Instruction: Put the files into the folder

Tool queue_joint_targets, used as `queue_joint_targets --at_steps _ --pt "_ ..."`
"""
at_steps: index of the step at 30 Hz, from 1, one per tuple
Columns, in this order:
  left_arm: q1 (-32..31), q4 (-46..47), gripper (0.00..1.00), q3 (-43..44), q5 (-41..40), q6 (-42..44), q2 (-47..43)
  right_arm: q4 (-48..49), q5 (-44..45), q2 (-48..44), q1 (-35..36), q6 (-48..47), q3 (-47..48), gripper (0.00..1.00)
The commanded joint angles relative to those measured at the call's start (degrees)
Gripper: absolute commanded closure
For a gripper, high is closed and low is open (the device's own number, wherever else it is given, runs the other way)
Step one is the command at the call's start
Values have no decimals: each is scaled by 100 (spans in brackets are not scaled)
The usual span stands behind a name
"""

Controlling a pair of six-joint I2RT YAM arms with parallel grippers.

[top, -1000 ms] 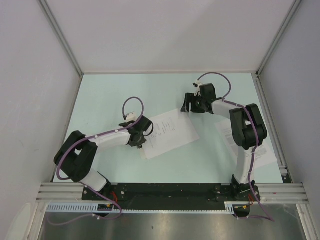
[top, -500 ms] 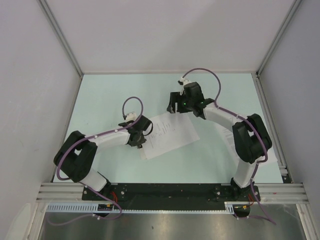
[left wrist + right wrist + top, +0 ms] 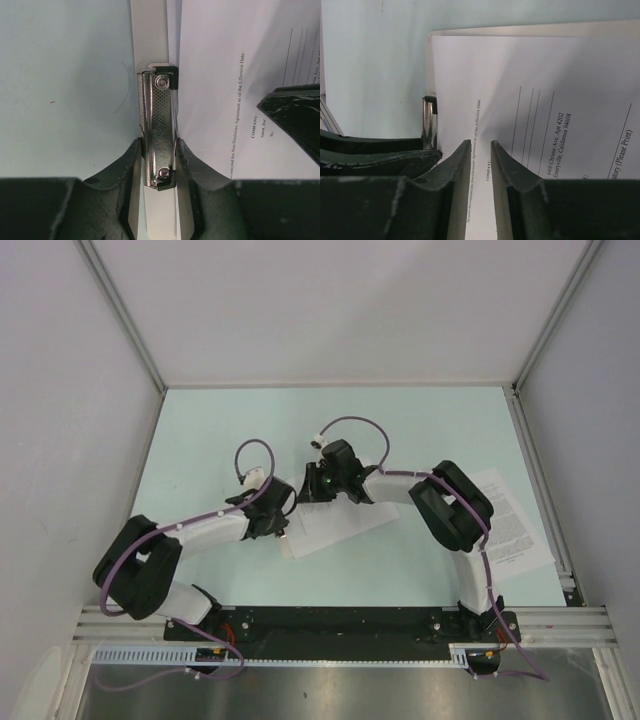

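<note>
1. Since a second ago, the right gripper [image 3: 312, 483] has been swung from the far side of the pale green table [image 3: 220, 430] leftward onto the white paper sheet printed with black text [image 3: 345, 522], close beside the left gripper [image 3: 281, 524]. A second printed white sheet [image 3: 515, 530] is seen flat at the right.
2. Left wrist view: the silver metal clip [image 3: 160, 130] of the flat white rectangular clipboard [image 3: 149, 35] is squeezed between the left fingers [image 3: 131, 165]. The printed sheet's edge is laid just beside it.
3. Right wrist view: the right fingers [image 3: 457, 170] are drawn close, with a slim gap over the sheet's text. The sheet is not pinched yet.
</note>
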Motion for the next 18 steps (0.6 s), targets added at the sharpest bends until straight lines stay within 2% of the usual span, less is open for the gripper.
queue_joint_targets --at_steps 1,14,18 --pt "76 425 100 -524 400 -311 -205 442 -23 138 23 261 90 73" --pt "94 917 100 -1096 242 -311 -855 380 162 797 164 700 82 76" --pt "94 821 100 -1035 251 -320 -786 459 197 877 322 753 81 77"
